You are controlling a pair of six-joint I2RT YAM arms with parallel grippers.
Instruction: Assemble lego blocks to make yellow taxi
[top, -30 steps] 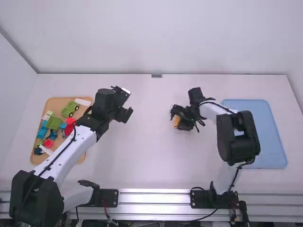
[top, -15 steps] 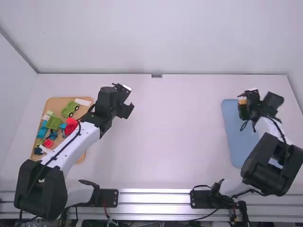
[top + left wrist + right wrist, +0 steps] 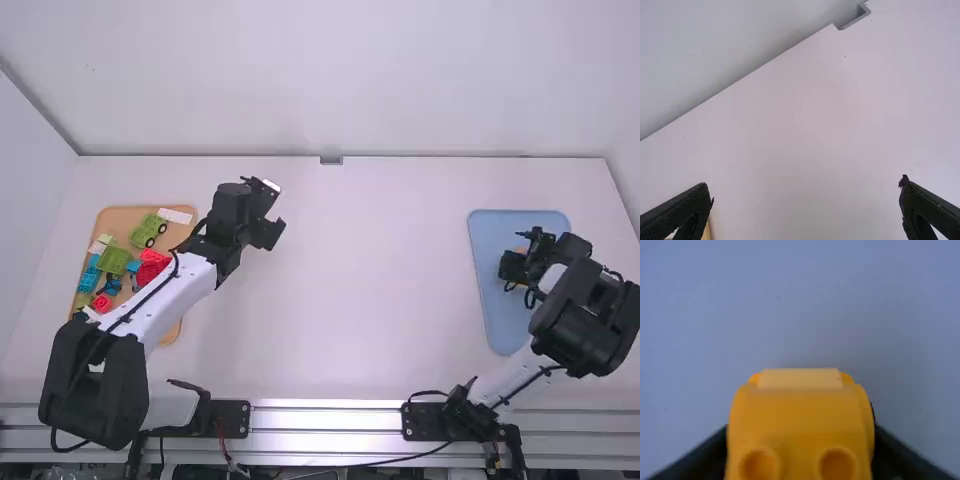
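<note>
**Yellow taxi (image 3: pixel 800 415) over the blue tray (image 3: pixel 497 310)!**

Delivery looks to be on: the right gripper (image 3: pixel 514 262), opening round the yellow taxi, has come in from the blue tray's far edge. Next, finish opening, back away! Left gripper (image 3: pixel 807 190) wide open, empty, well left of the blue tray

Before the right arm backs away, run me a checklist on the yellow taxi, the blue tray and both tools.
1. Right tool releasing the yellow taxi: ok, a finger on each side.
2. Taxi within the outline of the blue tray: ok.
3. Taxi resting on the tray's floor: cannot tell.
4. Wheels in place beneath the taxi: cannot tell.
5. Left tool empty and away from the tray: ok, open over the table.
</note>
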